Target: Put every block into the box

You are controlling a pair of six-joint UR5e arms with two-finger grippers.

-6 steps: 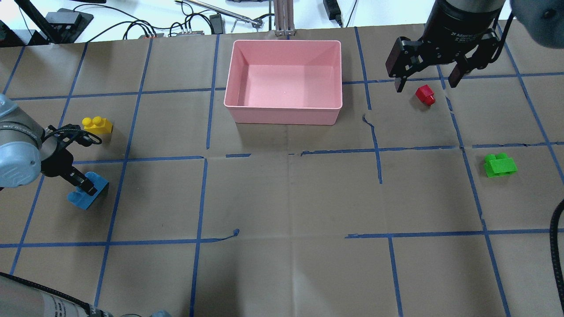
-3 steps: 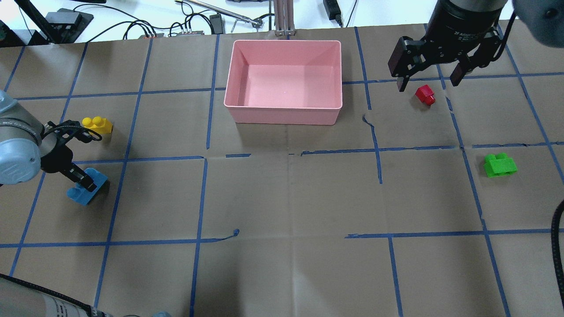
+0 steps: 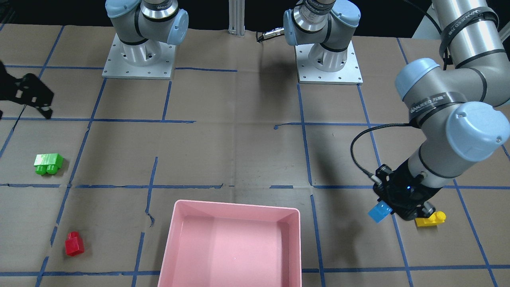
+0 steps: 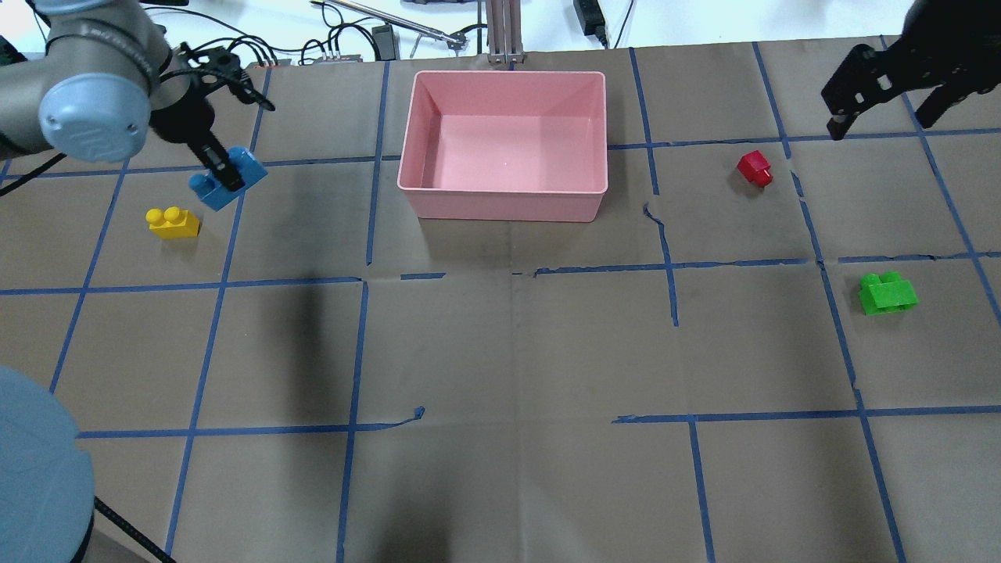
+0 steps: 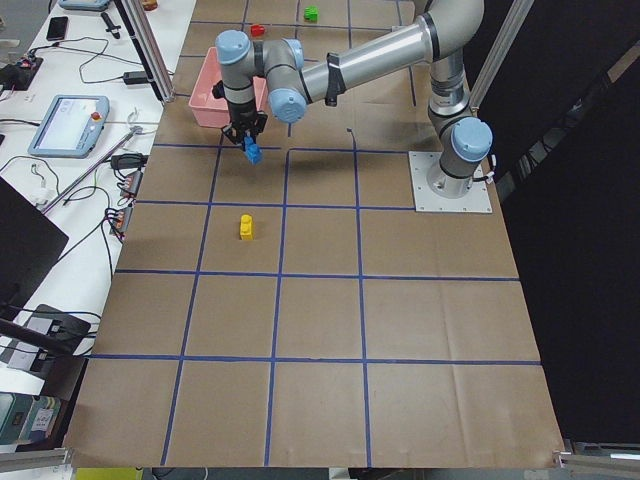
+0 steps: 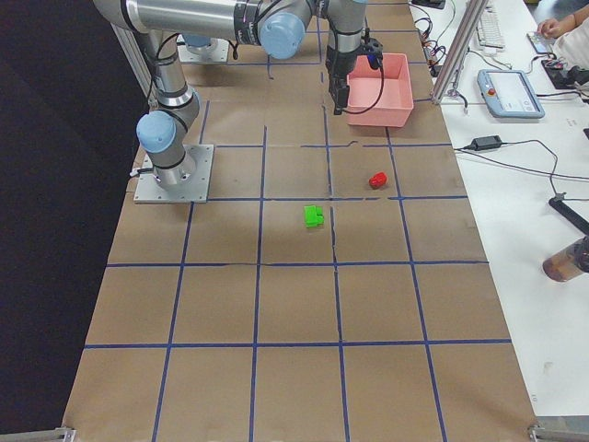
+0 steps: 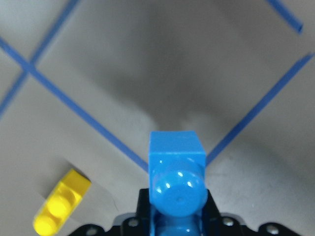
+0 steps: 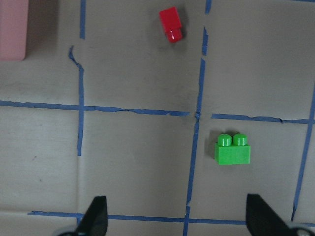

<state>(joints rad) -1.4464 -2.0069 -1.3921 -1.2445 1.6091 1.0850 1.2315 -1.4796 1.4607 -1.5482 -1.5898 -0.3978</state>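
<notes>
My left gripper (image 4: 227, 178) is shut on the long blue brick (image 4: 228, 178) and holds it in the air, left of the pink box (image 4: 504, 205) and just beyond the yellow brick (image 4: 174, 223). The wrist view shows the blue brick (image 7: 177, 167) between the jaws, with the yellow brick (image 7: 61, 201) on the table below. My right gripper (image 4: 884, 121) is open and empty, raised to the right of the red brick (image 4: 755, 168). The green brick (image 4: 887, 293) lies nearer, at the right. The box is empty.
Brown paper with blue tape lines covers the table. Cables and a metal post (image 4: 504, 31) lie beyond the box's far edge. The arm bases (image 3: 137, 52) stand at the robot's side.
My left gripper has lifted the blue brick off the table and carried it far forward, past the yellow brick. My right gripper has moved right, away from the red brick.
</notes>
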